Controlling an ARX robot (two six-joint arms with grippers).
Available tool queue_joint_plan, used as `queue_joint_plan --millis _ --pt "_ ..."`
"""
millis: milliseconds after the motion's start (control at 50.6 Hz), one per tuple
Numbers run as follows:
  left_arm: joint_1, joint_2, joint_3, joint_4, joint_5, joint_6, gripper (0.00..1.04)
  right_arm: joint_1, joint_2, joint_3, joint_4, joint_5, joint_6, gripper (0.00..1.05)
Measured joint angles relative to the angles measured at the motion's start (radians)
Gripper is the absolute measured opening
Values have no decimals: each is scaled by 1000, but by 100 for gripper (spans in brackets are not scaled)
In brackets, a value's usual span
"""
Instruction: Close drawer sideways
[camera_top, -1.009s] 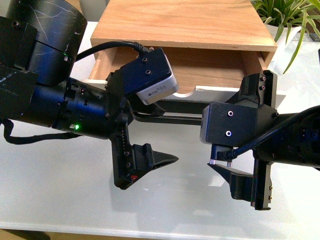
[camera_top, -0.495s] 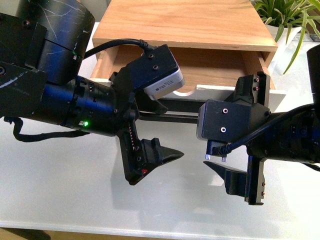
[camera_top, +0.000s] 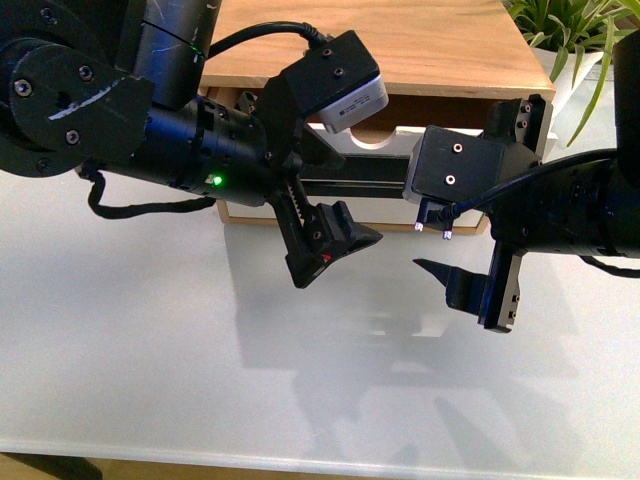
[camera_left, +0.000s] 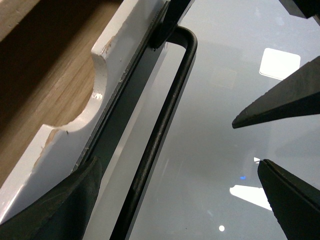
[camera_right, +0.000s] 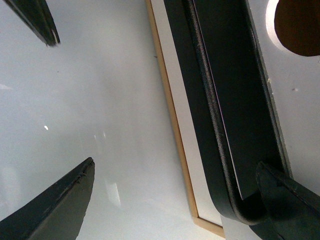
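Observation:
The drawer (camera_top: 392, 152) has a white front with a semicircular notch and a long black bar handle (camera_top: 350, 187). It sits partly open, sticking out from under the wooden cabinet top (camera_top: 420, 40). My left gripper (camera_top: 320, 200) is open, with one finger against the white front (camera_left: 65, 150), and the handle (camera_left: 160, 125) runs between its fingers. My right gripper (camera_top: 495, 200) is open at the drawer's right end. One of its fingers (camera_right: 290, 200) is by the handle's bent end (camera_right: 240, 210). Neither gripper holds anything.
The cabinet stands at the back of a white glossy table (camera_top: 200, 380). A green plant in a white pot (camera_top: 580, 40) stands at the back right. Below the handle is a white panel with a light wood edge (camera_right: 182, 150).
The drawer has slid from wide open back into the cabinet but is still partly open. Both arms have moved away from me toward the cabinet with it, fingers still open.

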Motion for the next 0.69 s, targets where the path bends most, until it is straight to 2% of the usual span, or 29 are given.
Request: queue_joint_plan --millis 495,692 --pt "0 82 134 2 -93 -64 96 -17 86 113 33 39 23 96" --pt "0 100 166 31 -149 -111 96 -29 106 137 85 100 70 96"
